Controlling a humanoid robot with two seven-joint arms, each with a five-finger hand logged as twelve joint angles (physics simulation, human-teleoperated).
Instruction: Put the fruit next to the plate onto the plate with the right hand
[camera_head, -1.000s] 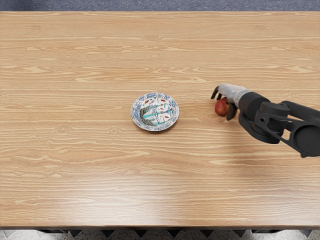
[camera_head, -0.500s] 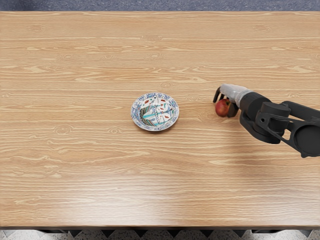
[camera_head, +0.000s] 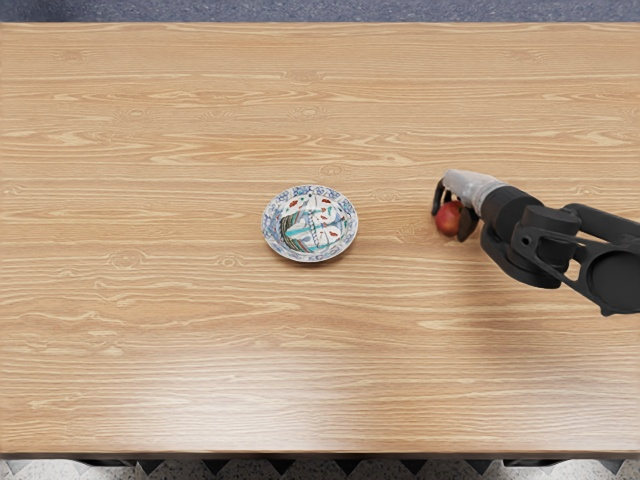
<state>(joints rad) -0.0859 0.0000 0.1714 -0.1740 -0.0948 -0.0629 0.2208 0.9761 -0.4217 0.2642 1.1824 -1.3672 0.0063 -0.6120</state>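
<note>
On the table (camera_head: 150, 350), right hand (camera_head: 461, 196) seemingly grips fruit (camera_head: 446, 219), apart from plate (camera_head: 271, 222)

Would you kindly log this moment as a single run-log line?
phase: grasp | right hand: shut on fruit | fruit: right of plate, not yet on it | left hand: not in view

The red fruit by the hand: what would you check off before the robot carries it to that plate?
1. Right hand curled around the fruit: ok, fingers wrap both sides of it.
2. Fruit lifted off the table: cannot tell.
3. Grip firm enough to carry: cannot tell.
4. Plate flat on the table, upright: ok.
5. Fruit on the plate: not ok; it is apart from it, toward the picture's right.
</note>
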